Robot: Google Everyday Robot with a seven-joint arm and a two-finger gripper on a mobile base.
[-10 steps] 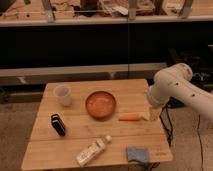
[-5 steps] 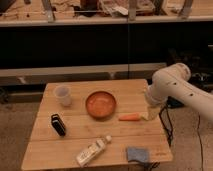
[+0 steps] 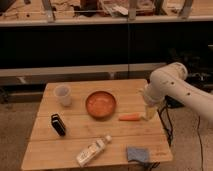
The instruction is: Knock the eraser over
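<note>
Eraser [image 3: 58, 124] upright, left of bowl [image 3: 101, 104]; gripper [image 3: 151, 111] beside carrot [image 3: 130, 117], grip state unclear; cup [image 3: 63, 95] contents unseen.

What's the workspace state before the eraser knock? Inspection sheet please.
Surface: wooden table, slatted top.
Job's things: eraser standing upright near the left edge, not yet knocked over.
Clutter: cup, bowl, carrot, bottle lying on its side, cloth at the front right.
Grippers: gripper raised at the table's right edge, beside the carrot, across the table from the eraser.
Cables: what looks like a dark cable hangs past the right edge.
Surroundings: cluttered workbench behind the table.
</note>
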